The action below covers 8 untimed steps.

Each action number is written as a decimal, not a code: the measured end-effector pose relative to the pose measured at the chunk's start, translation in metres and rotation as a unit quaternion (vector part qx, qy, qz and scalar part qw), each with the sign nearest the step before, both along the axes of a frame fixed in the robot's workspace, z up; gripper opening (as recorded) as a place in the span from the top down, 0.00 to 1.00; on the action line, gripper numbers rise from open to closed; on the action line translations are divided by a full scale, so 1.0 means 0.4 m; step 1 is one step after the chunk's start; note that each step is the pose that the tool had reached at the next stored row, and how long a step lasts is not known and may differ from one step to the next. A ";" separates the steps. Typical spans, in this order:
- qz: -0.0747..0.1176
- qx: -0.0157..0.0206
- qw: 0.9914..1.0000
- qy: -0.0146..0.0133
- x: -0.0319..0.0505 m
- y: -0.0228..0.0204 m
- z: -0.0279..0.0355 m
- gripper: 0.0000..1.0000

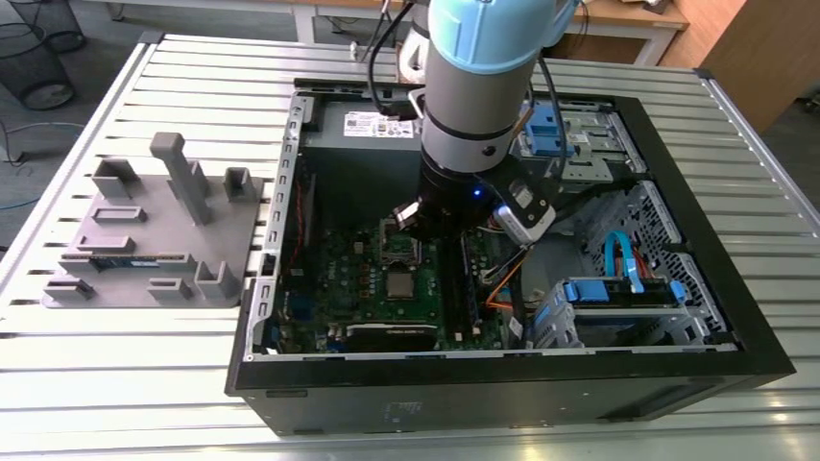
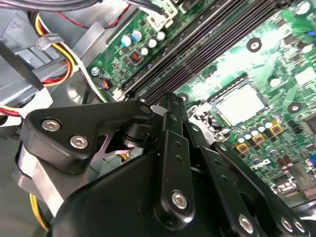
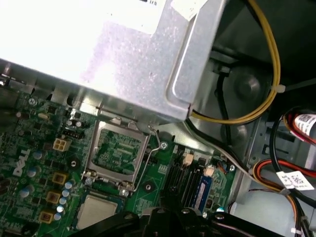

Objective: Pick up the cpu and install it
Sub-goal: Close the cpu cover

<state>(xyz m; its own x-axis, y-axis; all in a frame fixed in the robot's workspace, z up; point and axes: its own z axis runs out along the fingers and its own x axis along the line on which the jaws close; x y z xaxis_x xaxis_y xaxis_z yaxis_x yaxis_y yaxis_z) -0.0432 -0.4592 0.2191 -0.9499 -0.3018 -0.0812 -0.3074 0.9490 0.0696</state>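
The small, flat, silver square cpu (image 1: 401,284) lies on the green circuit board (image 1: 340,254). The black metal gripper (image 2: 170,113) hangs above the board, near the cpu. It is squeezed together.

- Arm (image 1: 477,120): silver-grey tube with pale blue joint cap (image 1: 494,34).
- Wrist (image 1: 448,206): black, with small blue light (image 1: 477,191).
- Cables (image 1: 374,58): black, alongside the arm.
- Gripper (image 2: 170,106): black links (image 2: 79,133), silver screws (image 2: 178,199) at pivots.
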 end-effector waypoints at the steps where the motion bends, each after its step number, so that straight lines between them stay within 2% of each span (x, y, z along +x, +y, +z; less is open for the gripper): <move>1: 0.000 0.008 1.000 0.000 0.000 0.000 -0.001 0.89; 3: 0.000 0.024 1.000 0.000 0.000 0.000 -0.002 0.89; 4: 0.000 0.030 1.000 0.000 0.000 0.000 -0.002 0.89; 5: 0.000 0.034 0.999 0.000 0.000 0.000 -0.003 0.89; 8: 0.000 0.039 0.999 0.000 0.000 0.000 -0.006 0.89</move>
<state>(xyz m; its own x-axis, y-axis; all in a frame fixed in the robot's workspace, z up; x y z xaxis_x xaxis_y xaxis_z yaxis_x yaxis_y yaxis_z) -0.0432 -0.4591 0.2166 -0.9499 -0.2944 -0.1045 -0.3073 0.9407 0.1435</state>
